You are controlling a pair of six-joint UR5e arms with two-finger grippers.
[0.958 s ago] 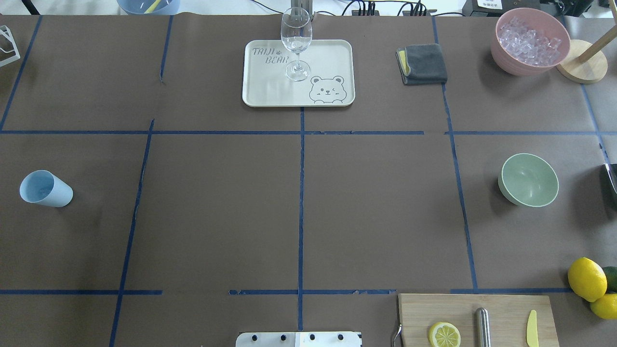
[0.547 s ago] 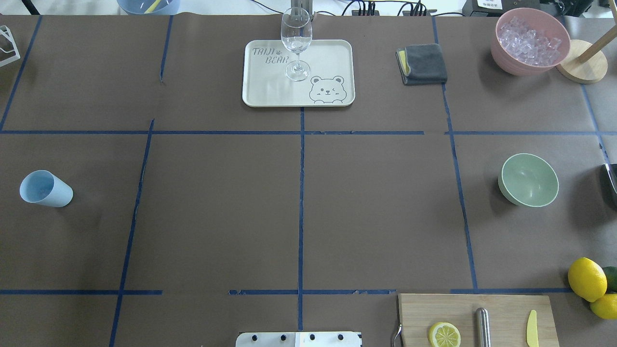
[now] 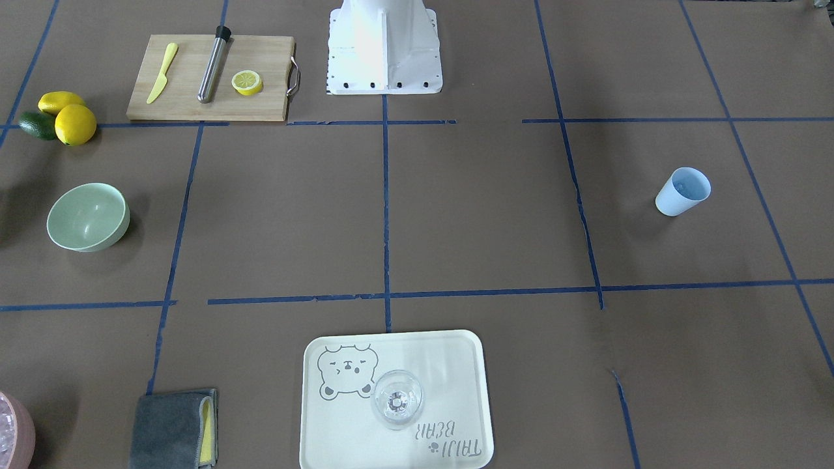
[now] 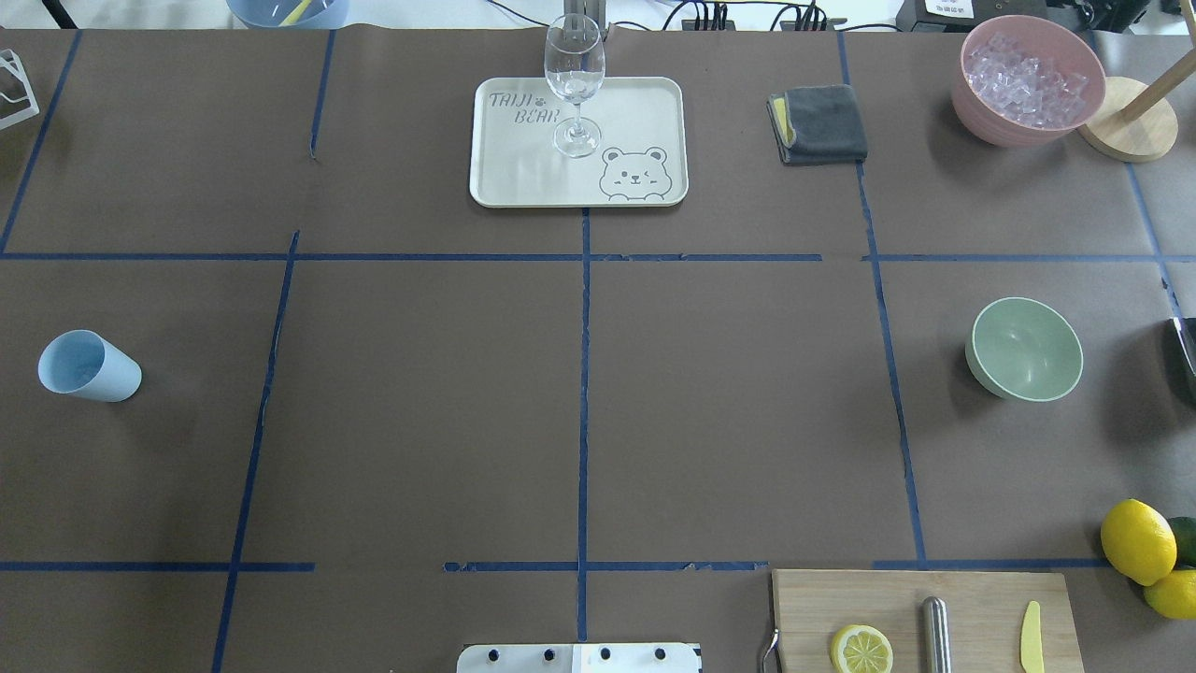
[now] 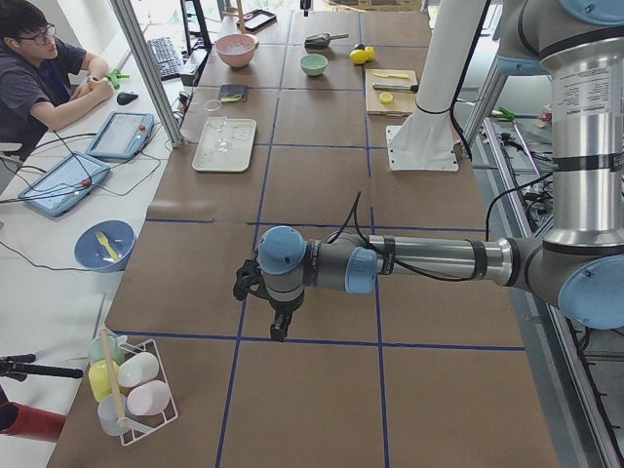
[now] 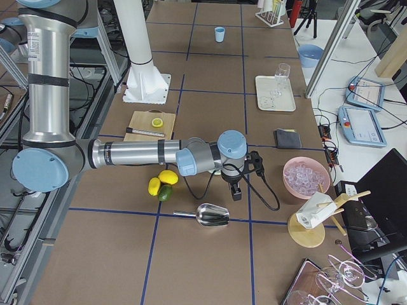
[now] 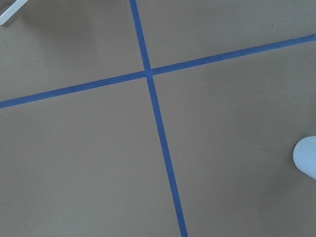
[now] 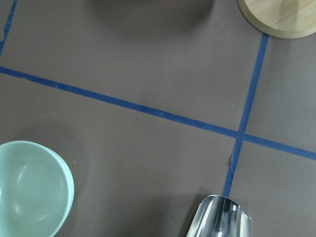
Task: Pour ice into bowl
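**Mint bowl on the robot's right side, both arms low over the tabletop's ends**

The bowl (image 4: 1026,348) stands upright on the brown tabletop (image 4: 420,393), well apart from the light blue cup (image 4: 89,366) on the far left; the cup looks empty. A metal scoop (image 6: 213,215) lies near the bowl, under the right tool (image 6: 236,192). The left tool (image 5: 277,327) hangs over taped lines at the other end. Whether either tool is wide or narrow cannot be told. Behind the bowl are a pink bowl (image 4: 990,131) of clear chunks and a folded grey cloth (image 4: 820,123). Nearer the robot are lemons (image 4: 1137,540) and a cutting board (image 4: 981,598). A wine glass (image 4: 574,79) stands on a tray (image 4: 635,112) marked "TAIJI BEAR". In the overhead view nothing has shifted since the earlier frames.
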